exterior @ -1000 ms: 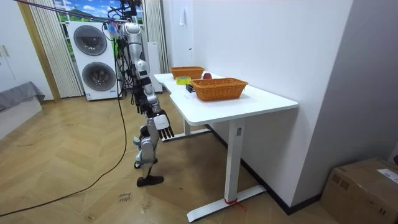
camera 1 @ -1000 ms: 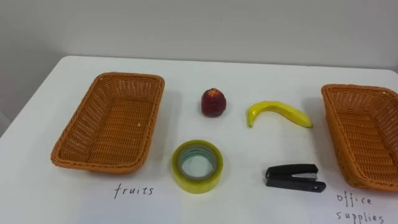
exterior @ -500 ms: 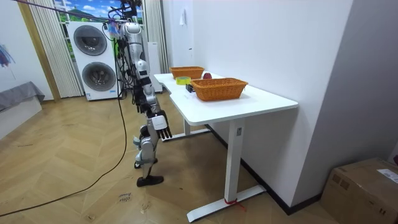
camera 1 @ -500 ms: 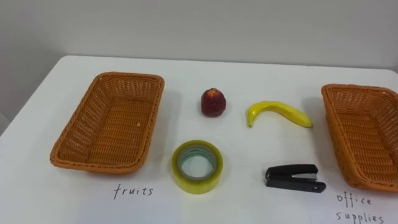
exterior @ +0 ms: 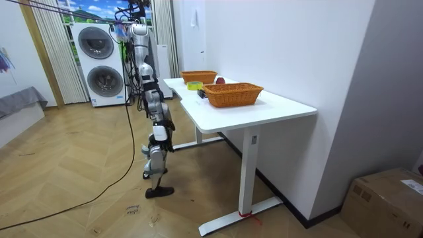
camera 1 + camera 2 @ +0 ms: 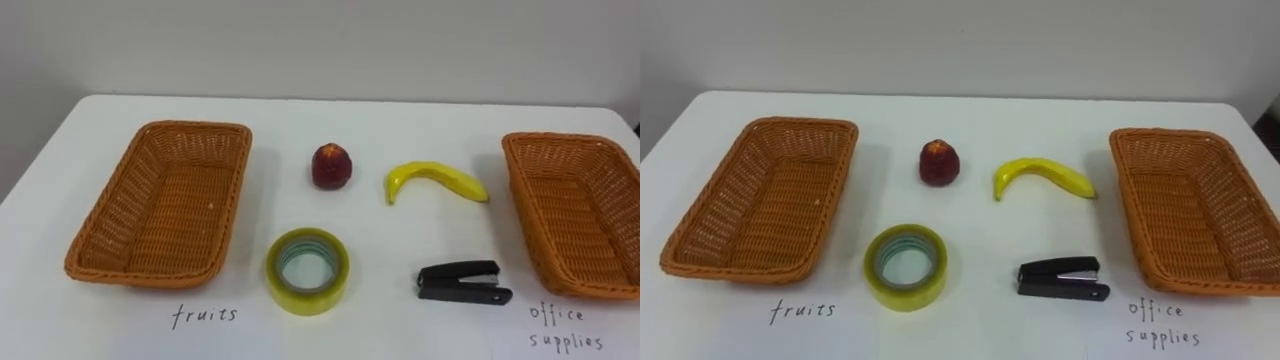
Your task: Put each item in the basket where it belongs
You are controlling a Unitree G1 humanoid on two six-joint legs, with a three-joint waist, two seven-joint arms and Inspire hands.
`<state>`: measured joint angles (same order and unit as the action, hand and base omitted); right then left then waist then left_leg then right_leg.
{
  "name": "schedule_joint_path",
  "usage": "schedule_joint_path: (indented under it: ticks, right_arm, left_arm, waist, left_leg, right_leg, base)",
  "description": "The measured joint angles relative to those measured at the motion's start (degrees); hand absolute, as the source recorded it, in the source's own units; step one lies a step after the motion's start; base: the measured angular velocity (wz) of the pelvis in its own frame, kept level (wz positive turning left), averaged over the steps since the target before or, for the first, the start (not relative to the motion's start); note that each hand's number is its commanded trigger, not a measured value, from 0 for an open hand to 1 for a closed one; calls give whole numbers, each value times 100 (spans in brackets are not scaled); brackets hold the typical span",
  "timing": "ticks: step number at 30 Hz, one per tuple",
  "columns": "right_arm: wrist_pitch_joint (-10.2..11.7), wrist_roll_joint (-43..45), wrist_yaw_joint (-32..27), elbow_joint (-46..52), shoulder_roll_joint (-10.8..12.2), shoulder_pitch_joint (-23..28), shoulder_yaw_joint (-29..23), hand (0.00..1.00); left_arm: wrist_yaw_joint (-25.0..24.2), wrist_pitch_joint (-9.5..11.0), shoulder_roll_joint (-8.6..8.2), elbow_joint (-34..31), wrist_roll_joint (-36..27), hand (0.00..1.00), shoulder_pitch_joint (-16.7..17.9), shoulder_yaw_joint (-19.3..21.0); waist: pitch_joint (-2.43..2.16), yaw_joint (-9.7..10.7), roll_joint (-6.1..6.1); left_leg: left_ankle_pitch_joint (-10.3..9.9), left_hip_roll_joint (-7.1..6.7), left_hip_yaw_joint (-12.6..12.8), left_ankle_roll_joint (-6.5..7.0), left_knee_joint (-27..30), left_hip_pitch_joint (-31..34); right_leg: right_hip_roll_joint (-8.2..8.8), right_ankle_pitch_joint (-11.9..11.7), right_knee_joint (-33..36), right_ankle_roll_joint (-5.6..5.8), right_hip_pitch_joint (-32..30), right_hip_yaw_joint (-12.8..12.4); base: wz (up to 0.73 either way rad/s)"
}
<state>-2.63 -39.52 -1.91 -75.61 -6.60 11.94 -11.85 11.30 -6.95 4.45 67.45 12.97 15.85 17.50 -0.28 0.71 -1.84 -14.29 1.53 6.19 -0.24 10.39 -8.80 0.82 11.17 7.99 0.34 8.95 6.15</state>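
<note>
A: Where is the fruit?
B: On the white table (image 6: 400,120); the apple (image 6: 331,166) sits upright at mid-table, and the banana (image 6: 435,179) lies just to its right, apart from it.
A: And the office things?
B: Closer to the near edge; the roll of tape (image 6: 306,300) lies flat in front of the apple; the stapler (image 6: 463,283) lies in front of the banana.
A: The baskets?
B: The left basket (image 6: 160,210) stands by the table's left edge, the right basket (image 6: 575,215) by its right edge; all four things lie between them, touching neither; a handwritten label (image 6: 205,316) sits at the near edge in front of each.
A: The robot?
B: It stands at the table's long side; its right hand (image 5: 160,136) hangs low by its thigh; I cannot tell whether that hand is spread or closed.
</note>
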Motion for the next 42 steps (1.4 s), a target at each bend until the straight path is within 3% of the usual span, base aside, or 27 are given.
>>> schedule_joint_path:
  ticks: [6, 10, 12, 17, 20, 22, 27, 37, 39, 42]
  right_arm:
    - [-6, -598, -313, -9, -58, 282, -992, 0]
    - [-10, -791, -603, -7, -102, 253, -1509, 0]
    - [-71, -811, -892, 30, -121, 177, -2011, 0]
    - [-101, -1140, -1602, 535, -210, 70, -2533, 0]
    - [-44, -1407, -2090, 977, -375, 5, -2805, 0]
    - [-36, -1394, -2435, 1447, -439, -32, -2937, 0]
    - [310, -1377, -3505, 2715, -590, -206, -2996, 0]
    - [767, -387, -4986, 5342, -618, -234, -2967, 0]
    - [838, -32, -5187, 5922, -632, -231, -2924, 0]
    - [882, 622, -5315, 6399, -692, -243, -2925, 0]
  left_arm:
    - [110, 32, 124, -92, -7, 0, 25, 485]
    - [192, 145, 175, -107, -8, 0, -19, 495]
    - [198, 218, 181, -103, -116, 0, 12, 625]
    - [198, 203, 185, -321, -325, 0, 138, 715]
    - [215, 216, 204, -357, -449, 0, 160, 717]
    - [237, 221, 204, -392, -451, 0, 208, 717]
    - [270, 236, 279, -535, -495, 0, 239, 674]
    - [264, 398, 360, -630, -519, 0, 287, 493]
    - [267, 455, 404, -671, -541, 0, 281, 376]
    - [275, 471, 417, -798, -534, 0, 311, 265]
  waist:
    - [-9, 191, -68]
    - [-14, 287, -81]
    - [-17, 382, -120]
    - [-11, 422, -223]
    - [-10, 436, -227]
    - [-12, 485, -225]
    - [-16, 530, -252]
    - [-3, 495, -277]
    - [39, 464, -304]
    - [55, 452, -342]
  left_leg:
    - [-1, 20, 130, 0, -99, -94]
    - [-3, 17, 163, 4, -101, -92]
    - [-2, 18, 188, 5, -100, -119]
    - [-11, 15, 250, 19, -107, -172]
    - [-15, -6, 250, 33, -161, -171]
    - [-9, -11, 255, 44, -157, -136]
    - [-2, -7, 295, 49, -78, 52]
    - [0, -10, 317, 51, -90, 121]
    - [0, -11, 319, 51, -93, 148]
    - [4, -12, 314, 55, -91, 238]
  right_leg:
    - [-24, 0, 12, 0, -13, -144]
    - [-27, 1, 86, 1, -81, -192]
    - [-32, 0, 113, 1, -86, -233]
    - [-29, 15, 177, 17, -91, -296]
    - [-7, 25, 176, 34, -117, -293]
    - [-3, 26, 202, 36, -169, -305]
    - [-4, 26, 357, 39, -414, -319]
    - [-4, 34, 372, 51, -508, -303]
    - [-5, 35, 360, 52, -533, -313]
    - [-3, 35, 365, 52, -600, -303]
  base:
    - [-12]
    - [-9]
    - [-12]
    - [-7]
    - [0]
    - [0]
    - [-5]
    - [-1]
    - [0]
    - [0]
